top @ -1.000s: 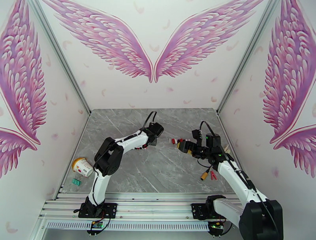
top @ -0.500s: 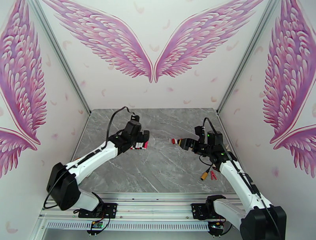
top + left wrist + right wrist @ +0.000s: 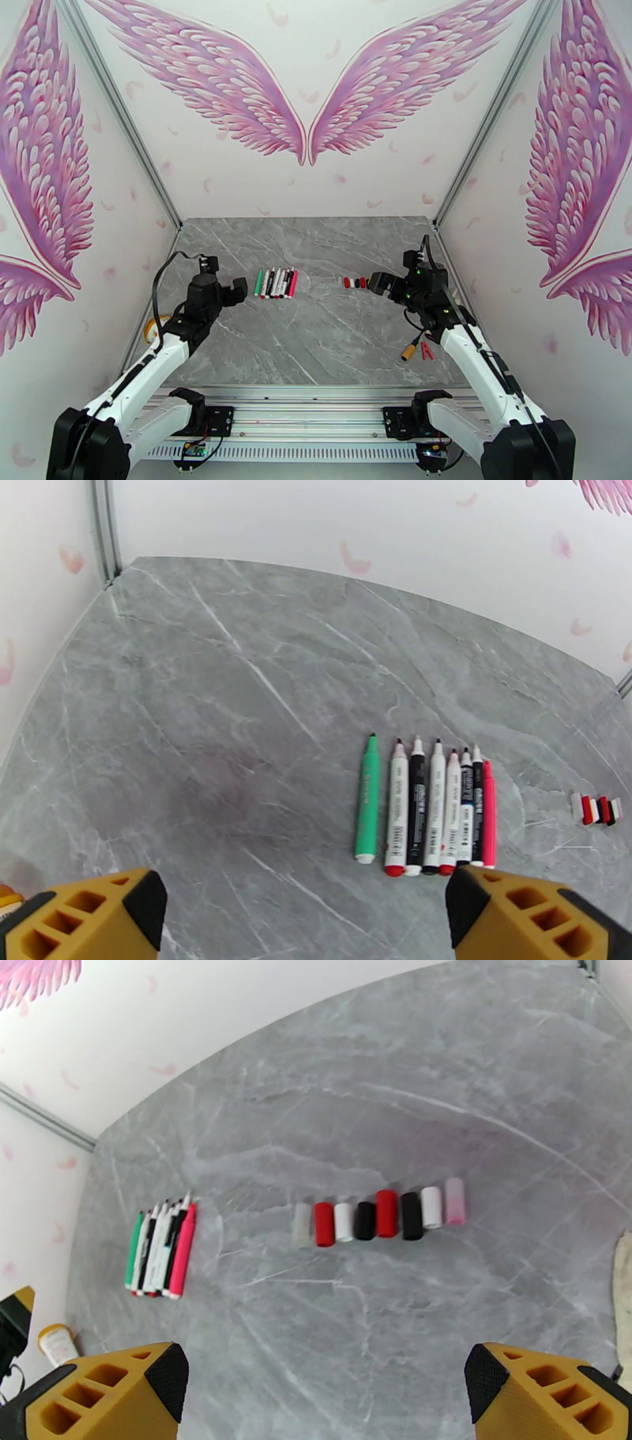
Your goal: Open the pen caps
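pens (image 3: 426, 808): I count eight slim, smooth barrels, side by side on the veined grey table (image 3: 237, 677).
pen caps (image 3: 379, 1216): stubby glossy cylinders, rowed to their right.
left gripper (image 3: 304, 898): fingers apart, empty; it has retreated left off the pens.
right gripper (image 3: 325, 1370): fingers apart, empty.

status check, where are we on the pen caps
Left end effector, right end effector open, empty. Pens lie uncapped in a row; caps lined up separately. Nothing blocking them.

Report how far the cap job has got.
Done: eight pens lie in a row with bare tips, and the caps lie in a separate row. In hand: nothing; the left gripper and right gripper are open and empty. Left: no capped pen is visible, so it looks finished.
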